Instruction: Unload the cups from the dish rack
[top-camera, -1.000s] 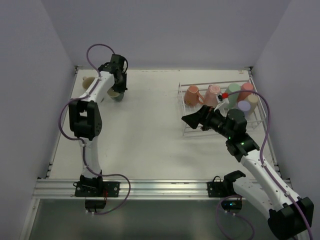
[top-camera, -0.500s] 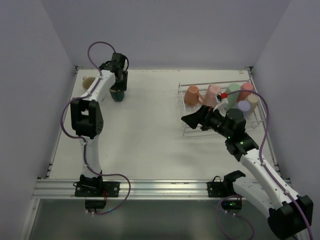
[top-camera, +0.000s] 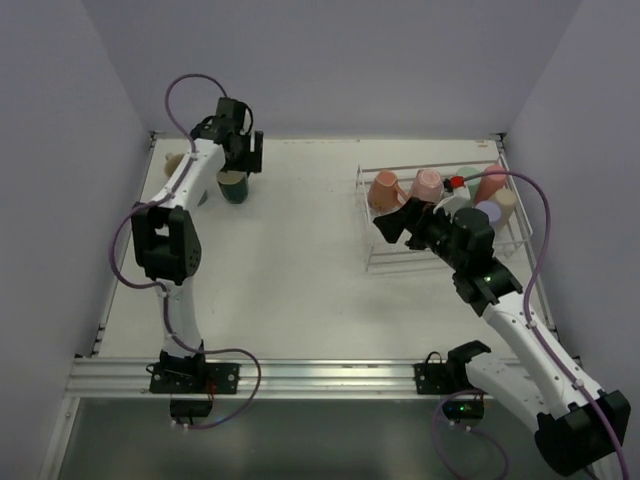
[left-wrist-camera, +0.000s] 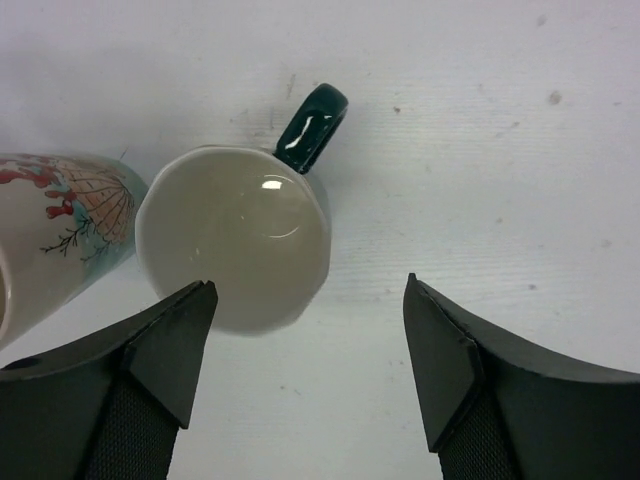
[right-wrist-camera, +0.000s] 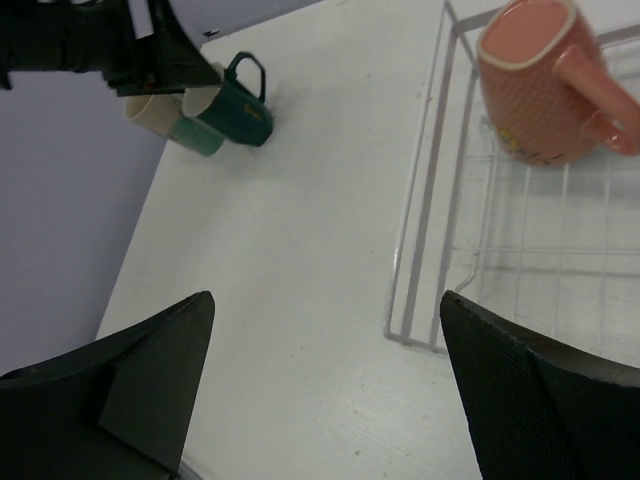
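Observation:
The dark green mug (left-wrist-camera: 235, 235) stands upright on the table at the far left, its handle (left-wrist-camera: 312, 127) pointing away. My left gripper (left-wrist-camera: 308, 295) hangs open just above it with nothing between its fingers. A cream cup (left-wrist-camera: 60, 215) with a coral print stands beside the mug. The dish rack (top-camera: 372, 262) at the right holds a salmon mug (top-camera: 384, 190), a pink cup (top-camera: 427, 184), a mint green cup (top-camera: 468, 177), a coral red cup (top-camera: 492, 181) and a lavender cup (top-camera: 487, 212). My right gripper (top-camera: 393, 222) is open over the rack's left end, just in front of the salmon mug (right-wrist-camera: 535, 85).
The rack's wire side (right-wrist-camera: 432, 170) rises between my right gripper (right-wrist-camera: 325, 300) and the salmon mug. White walls close the table on three sides. A metal rail (top-camera: 320, 375) runs along the near edge.
My left gripper has opened, let go of the dark green mug and lifted off it. My right gripper has moved back over the rack's left end, nearer the salmon mug.

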